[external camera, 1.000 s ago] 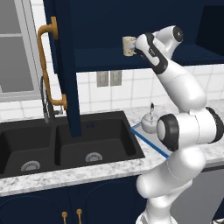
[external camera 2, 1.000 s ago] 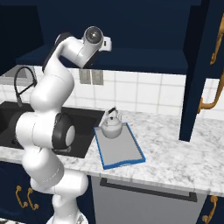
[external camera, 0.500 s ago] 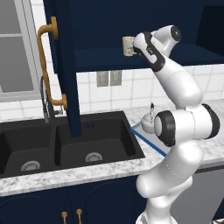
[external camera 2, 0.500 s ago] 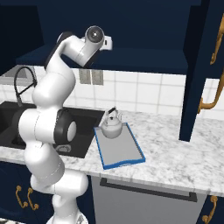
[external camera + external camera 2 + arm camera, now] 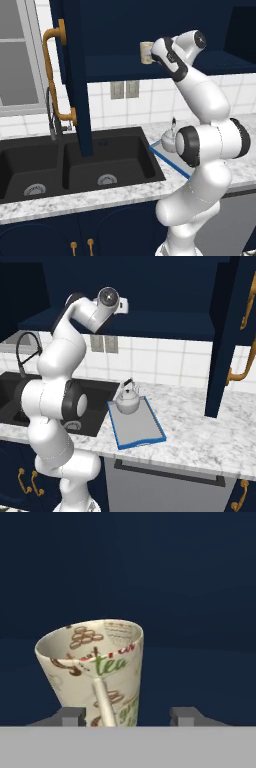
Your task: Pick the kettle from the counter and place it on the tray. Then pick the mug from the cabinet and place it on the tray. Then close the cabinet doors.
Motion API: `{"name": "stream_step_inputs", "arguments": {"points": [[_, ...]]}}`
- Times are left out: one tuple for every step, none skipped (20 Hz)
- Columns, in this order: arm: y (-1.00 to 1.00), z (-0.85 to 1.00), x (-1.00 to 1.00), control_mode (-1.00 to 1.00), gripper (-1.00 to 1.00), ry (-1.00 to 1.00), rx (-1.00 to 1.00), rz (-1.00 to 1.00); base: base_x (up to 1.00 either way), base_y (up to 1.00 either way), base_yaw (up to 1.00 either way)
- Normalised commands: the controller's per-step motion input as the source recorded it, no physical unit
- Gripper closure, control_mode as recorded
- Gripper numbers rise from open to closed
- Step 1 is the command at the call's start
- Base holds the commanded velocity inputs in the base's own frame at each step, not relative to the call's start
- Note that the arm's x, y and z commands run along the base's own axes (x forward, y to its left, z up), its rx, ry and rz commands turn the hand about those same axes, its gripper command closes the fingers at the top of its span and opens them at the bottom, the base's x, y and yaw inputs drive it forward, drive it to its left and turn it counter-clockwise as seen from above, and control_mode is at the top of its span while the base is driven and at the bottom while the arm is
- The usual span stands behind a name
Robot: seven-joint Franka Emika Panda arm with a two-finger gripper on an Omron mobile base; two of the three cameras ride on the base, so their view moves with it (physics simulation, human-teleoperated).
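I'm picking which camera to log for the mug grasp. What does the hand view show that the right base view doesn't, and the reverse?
Hand view: the mug close up, printed with "tea", tilted, its handle between the tool fingertips.
Right base view: the kettle standing on the tray, the counter and an open cabinet door.
Both: the navy cabinet interior.

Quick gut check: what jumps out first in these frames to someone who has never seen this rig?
The white arm stretched up into the open navy cabinet, its gripper right at a cream mug printed with "tea", which looks tilted in the hand view. Below, the silvery kettle already sits on the blue-rimmed tray on the marble counter. The tall cabinet doors hang open, brass handles catching the eye beside the black double sink.
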Motion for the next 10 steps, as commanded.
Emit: {"name": "stream_step_inputs", "arguments": {"points": [[0.01, -0.16, 0.12, -1.0, 1.0, 0.0, 0.0, 0.0, 0.0, 0.0, 0.0], [0.01, -0.19, 0.09, -1.0, 1.0, 0.0, 0.0, 0.0, 0.0, 0.0, 0.0], [0.0, -0.18, 0.06, -1.0, 1.0, 0.0, 0.0, 0.0, 0.0, 0.0, 0.0], [0.0, -0.16, 0.08, -1.0, 1.0, 0.0, 0.0, 0.01, 0.0, 0.0, 0.0], [0.0, -0.09, 0.02, -1.0, 1.0, 0.0, 0.0, 0.02, 0.0, 0.0, 0.0], [0.0, 0.0, 0.0, -1.0, 1.0, 0.0, 0.0, 0.04, 0.0, 0.0, 0.0], [0.0, 0.0, 0.0, -1.0, 1.0, 0.0, 0.0, 0.05, 0.0, 0.0, 0.0], [0.0, 0.0, 0.0, -1.0, 1.0, 0.0, 0.0, 0.05, 0.0, 0.0, 0.0], [0.0, 0.01, -0.02, -1.0, 1.0, -0.01, 0.0, 0.05, 0.0, 0.0, 0.0], [0.0, 0.08, -0.12, -1.0, 1.0, -0.01, 0.0, 0.06, 0.0, 0.0, 0.0]]}}
